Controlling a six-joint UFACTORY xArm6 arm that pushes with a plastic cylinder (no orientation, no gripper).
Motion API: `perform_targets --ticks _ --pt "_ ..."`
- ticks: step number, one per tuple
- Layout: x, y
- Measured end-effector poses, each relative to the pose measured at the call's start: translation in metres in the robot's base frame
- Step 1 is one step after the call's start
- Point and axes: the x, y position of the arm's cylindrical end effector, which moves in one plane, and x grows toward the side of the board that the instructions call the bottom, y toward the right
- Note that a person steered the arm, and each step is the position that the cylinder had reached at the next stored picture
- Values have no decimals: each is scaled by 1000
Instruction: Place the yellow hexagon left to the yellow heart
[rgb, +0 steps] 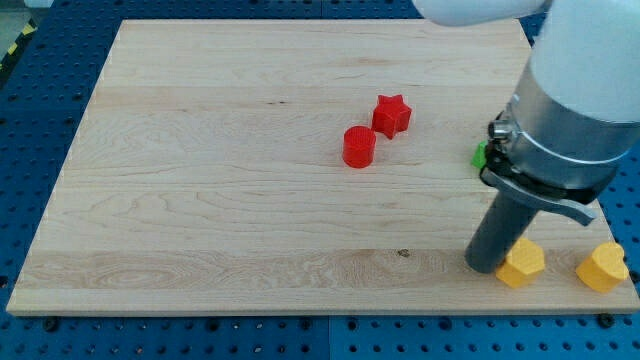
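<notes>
The yellow hexagon (522, 263) lies near the board's bottom right. The yellow heart (602, 267) lies to its right, close to the board's right edge, with a gap between them. My tip (487, 265) stands on the board right beside the hexagon's left side, touching it or nearly so. The rod rises from there into the arm's grey and white body at the view's upper right.
A red cylinder (359, 146) and a red star (392, 115) sit close together near the board's middle. A green block (480, 154) shows partly behind the arm at the right. The wooden board (200, 200) lies on a blue perforated table.
</notes>
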Motion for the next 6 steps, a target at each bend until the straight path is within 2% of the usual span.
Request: perform_targets --ticks 3,6 --pt "0 29" --pt "-8 34"
